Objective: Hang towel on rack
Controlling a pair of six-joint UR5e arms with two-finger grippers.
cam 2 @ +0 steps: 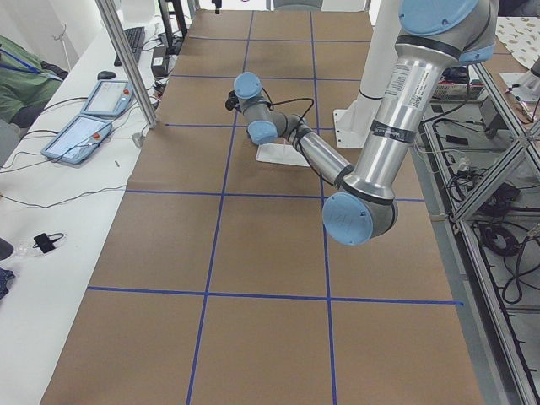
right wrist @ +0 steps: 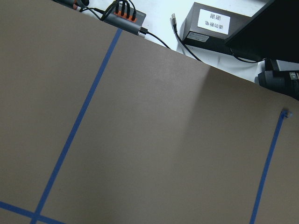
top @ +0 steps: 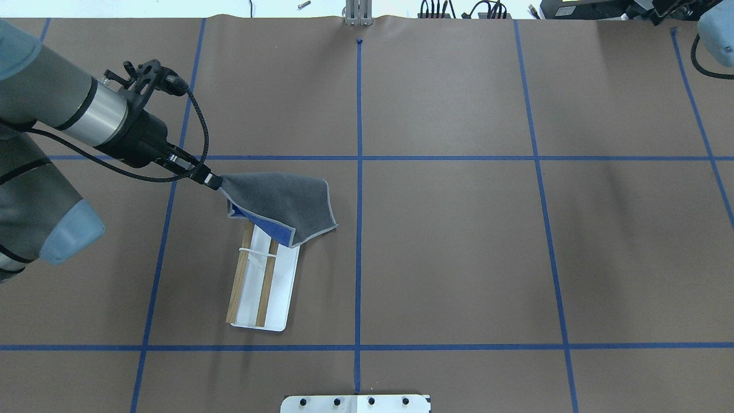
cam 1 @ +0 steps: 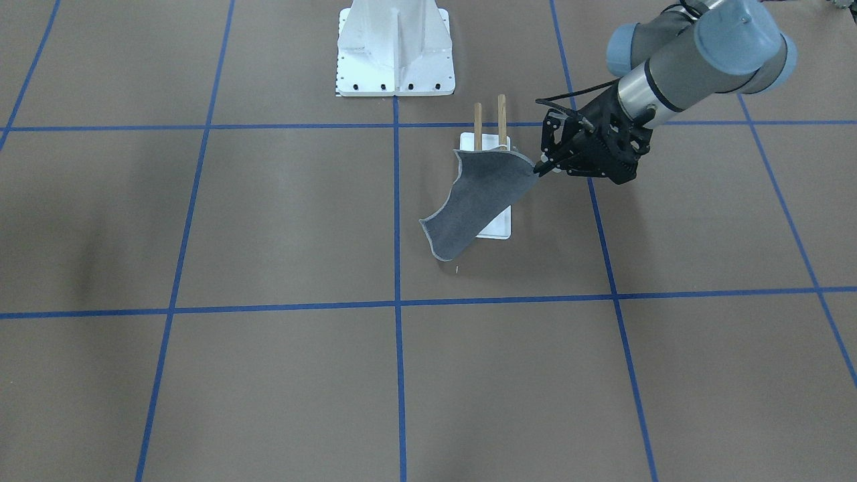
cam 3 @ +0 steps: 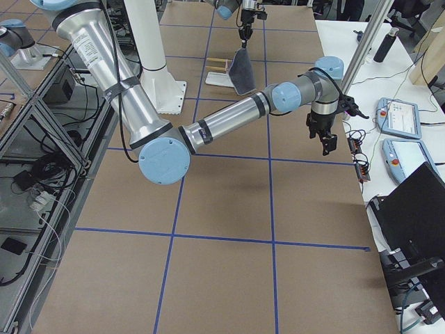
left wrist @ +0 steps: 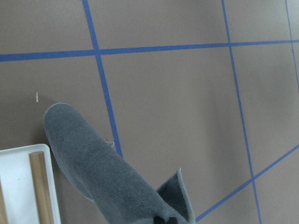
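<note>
The fingertips of my left gripper [top: 212,180] are clenched on one corner of the small square dark grey cloth towel [top: 281,198], which has a lighter stitched edge and a blue underside. It hangs slack from them over the far ends of the rack [top: 282,287], two thin brown wooden dowels above a flat white base plate. The rack sits left of the desk's middle line, nearer my edge than the operators'. Whether cloth touches dowel I cannot tell. A white bolted metal pedestal [top: 355,403] stands at my edge. My right gripper [cam 3: 326,146] hovers near the far right corner, and its fingers are parted. Beyond that edge, a white label [right wrist: 212,21] on a black box [right wrist: 219,38] is too blurred to read.
</note>
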